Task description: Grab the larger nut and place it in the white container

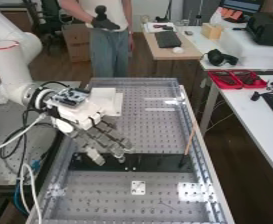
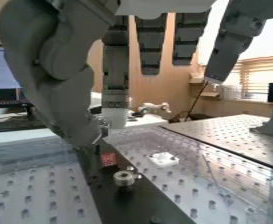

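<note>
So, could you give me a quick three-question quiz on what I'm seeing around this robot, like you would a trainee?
1. Multiple choice: what does the round metal piece stand on? A) a red tray B) a black strip C) a wooden board
2. True or false: the small white square plate lies apart from the black strip.
3. Fill in the colour: the robot's arm is mostly ____.

Key: 1 B; 2 true; 3 white.

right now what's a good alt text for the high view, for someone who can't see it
Dark grey robot hand on a white arm above a black strip lying across a perforated bench. A small white plate lies nearer the camera; a thin stick slants up near the strip's right end.
</note>
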